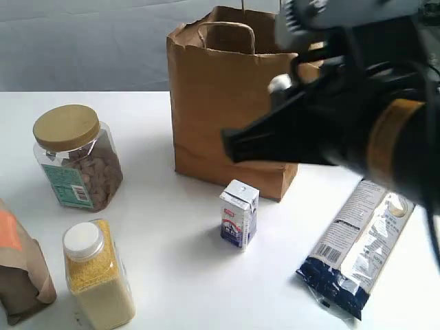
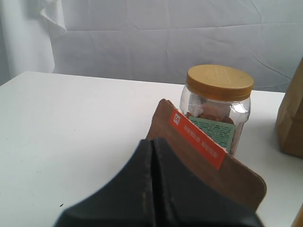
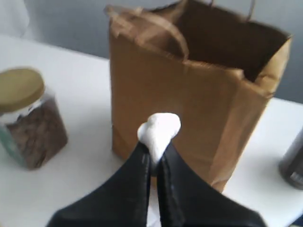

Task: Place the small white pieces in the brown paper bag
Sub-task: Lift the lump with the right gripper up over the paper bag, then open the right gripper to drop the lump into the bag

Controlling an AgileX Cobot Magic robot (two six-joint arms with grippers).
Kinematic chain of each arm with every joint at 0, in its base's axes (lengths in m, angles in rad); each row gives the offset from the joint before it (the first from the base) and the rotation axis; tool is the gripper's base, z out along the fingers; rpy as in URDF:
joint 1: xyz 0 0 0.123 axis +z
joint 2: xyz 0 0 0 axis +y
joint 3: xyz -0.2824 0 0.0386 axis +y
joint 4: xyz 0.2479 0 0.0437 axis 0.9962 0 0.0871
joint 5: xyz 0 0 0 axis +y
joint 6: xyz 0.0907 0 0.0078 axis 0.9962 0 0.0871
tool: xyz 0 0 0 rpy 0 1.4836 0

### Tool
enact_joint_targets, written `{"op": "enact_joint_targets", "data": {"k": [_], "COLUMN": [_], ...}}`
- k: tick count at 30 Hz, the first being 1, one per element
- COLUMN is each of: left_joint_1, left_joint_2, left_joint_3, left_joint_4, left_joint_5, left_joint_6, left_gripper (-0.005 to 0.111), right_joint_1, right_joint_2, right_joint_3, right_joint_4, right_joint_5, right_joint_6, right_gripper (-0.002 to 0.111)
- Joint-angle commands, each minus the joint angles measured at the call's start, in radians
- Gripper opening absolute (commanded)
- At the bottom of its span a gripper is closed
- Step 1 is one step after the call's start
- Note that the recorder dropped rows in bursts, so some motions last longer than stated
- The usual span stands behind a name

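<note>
My right gripper [image 3: 155, 152] is shut on a small white piece [image 3: 160, 129], a pebble-like lump that sticks out past the fingertips. It hangs in front of the brown paper bag [image 3: 199, 99], below the bag's open rim. In the exterior view the right gripper [image 1: 228, 145] is dark and blurred, reaching left across the front of the brown paper bag [image 1: 213, 103]. No other white pieces show. My left gripper [image 2: 152, 143] is shut with nothing in it, just in front of a brown pouch with an orange label [image 2: 203, 156]; it is out of the exterior view.
On the white table stand a gold-lidded jar of nuts [image 1: 74, 159], a white-capped jar of yellow grains [image 1: 97, 275], a small white-and-blue carton [image 1: 238, 213] and the brown pouch [image 1: 19, 271]. A long noodle packet [image 1: 357, 249] lies at the right.
</note>
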Motion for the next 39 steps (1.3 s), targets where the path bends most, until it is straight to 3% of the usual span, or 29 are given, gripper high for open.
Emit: {"op": "enact_joint_targets", "data": {"k": [1,6,14,18,28,39], "left_joint_1": [-0.005,-0.005,-0.005,-0.005,-0.005,-0.005], "left_joint_2": [-0.003,-0.003,-0.003,-0.003,-0.003,-0.003], "left_joint_3": [0.004,0.004,0.004,0.004,0.004,0.004], "left_joint_4": [-0.008,-0.008,-0.008,-0.008,-0.008,-0.008], "left_joint_5": [-0.004,-0.004,-0.004,-0.004,-0.004,-0.004], "left_joint_6": [-0.005,-0.005,-0.005,-0.005,-0.005,-0.005], "left_gripper": [0.0,0.0,0.0,0.0,0.0,0.0], "right_joint_1": [-0.017,-0.143,-0.522,-0.632,-0.666,-0.67], "right_joint_2": [-0.071,-0.076,-0.015,0.098,0.39,0.482], "right_joint_3": [0.027,0.027,-0.042,-0.141,-0.338,-0.415], "right_joint_4": [-0.237,-0.334,-0.421,-0.405,-0.39,-0.39], "right_joint_5": [0.112,0.093,-0.4,-0.635,-0.805,-0.797], "right_joint_6": [0.14,0.211,0.365,0.365,0.376,0.373], "right_gripper": [0.0,0.0,0.0,0.0,0.0,0.0]}}
